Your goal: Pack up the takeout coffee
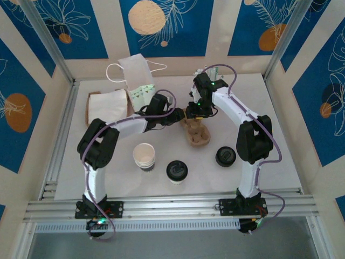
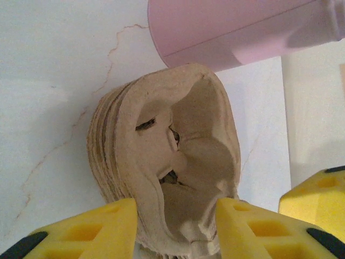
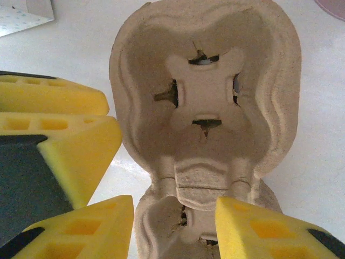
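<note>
The takeout coffee (image 1: 176,171), a whitish cup under a black sip lid, stands at the front middle of the table, away from both arms. Both grippers meet at the far end of a stack of brown pulp cup carriers (image 1: 197,133). My left gripper (image 1: 185,115) (image 2: 175,232) reaches in from the left, and its yellow fingers (image 2: 108,226) are part open, short of the carrier stack (image 2: 172,162). My right gripper (image 1: 195,112) (image 3: 175,226) hangs over the top carrier (image 3: 205,91), open, its fingers (image 3: 269,229) astride the near cup well.
A stack of lidless cream cups (image 1: 144,156) stands left of the coffee, and a loose black lid (image 1: 225,157) lies to its right. A white handled bag (image 1: 135,75) and a folded brown-and-white bag (image 1: 108,105) lie at the back left. Aluminium rails edge the table.
</note>
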You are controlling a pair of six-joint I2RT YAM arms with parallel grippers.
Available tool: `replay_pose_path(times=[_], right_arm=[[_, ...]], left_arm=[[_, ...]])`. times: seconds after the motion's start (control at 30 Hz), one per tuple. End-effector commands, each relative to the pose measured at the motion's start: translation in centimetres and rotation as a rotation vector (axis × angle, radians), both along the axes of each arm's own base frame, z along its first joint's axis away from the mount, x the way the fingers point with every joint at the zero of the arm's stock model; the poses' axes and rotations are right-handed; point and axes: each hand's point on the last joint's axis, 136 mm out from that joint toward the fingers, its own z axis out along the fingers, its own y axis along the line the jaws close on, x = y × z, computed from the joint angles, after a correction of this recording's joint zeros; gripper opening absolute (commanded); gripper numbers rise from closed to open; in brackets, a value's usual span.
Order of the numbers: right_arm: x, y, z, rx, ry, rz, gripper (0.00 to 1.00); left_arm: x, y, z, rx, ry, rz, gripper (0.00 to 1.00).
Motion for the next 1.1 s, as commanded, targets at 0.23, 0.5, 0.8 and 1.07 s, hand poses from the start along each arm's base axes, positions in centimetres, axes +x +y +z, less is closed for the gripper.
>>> replay_pose_path(times=[0.23, 0.5, 0.8, 1.07], right_arm=[[-0.7, -0.4, -1.3, -0.004, 0.061, -0.023, 0.45], [-0.8, -0.8, -1.6, -0.016, 0.073, -0.036, 0.45], [-0.9, -1.3, -2.1, -0.026, 0.085, -0.050, 0.45], [-1.1, -1.2, -2.9, -0.078, 0.086, -0.026, 0.45]], left_arm=[[1.3, -0.3, 0.5, -0.038, 0.000, 0.016, 0.44], [1.1, -0.9, 1.1, -0.088, 0.009, -0.002, 0.45], [1.1, -1.3, 0.9, -0.121, 0.026, -0.006, 0.46], [1.1, -0.5, 0.5, -0.101, 0.035, 0.013, 0.47]])
